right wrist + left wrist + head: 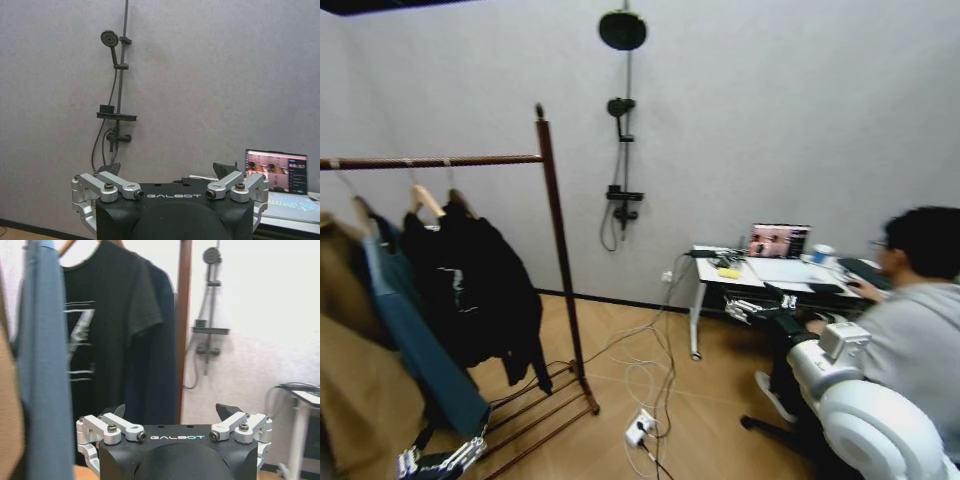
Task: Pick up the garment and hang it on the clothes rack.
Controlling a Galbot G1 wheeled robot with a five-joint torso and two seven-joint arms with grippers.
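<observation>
The clothes rack (560, 260) stands at the left, dark red-brown wood with one rail (440, 160) and a slatted bottom shelf. The garment (510, 300), a long black jacket, hangs on a hanger at the rail's right end; in the left wrist view its dark sleeve (157, 365) shows behind a black short-sleeved top (105, 340). My left gripper (440, 462) (171, 412) is low in front of the rack, open and empty. My right gripper (760, 308) (167, 169) is held out to the right toward the wall, open and empty.
A blue denim jacket (415, 340) and a tan coat (345, 350) hang left of the black clothes. A shower fixture (622, 120) is on the back wall. A person (910, 320) sits at a desk (770, 272) with a laptop (779, 241). Cables and a power strip (640, 428) lie on the floor.
</observation>
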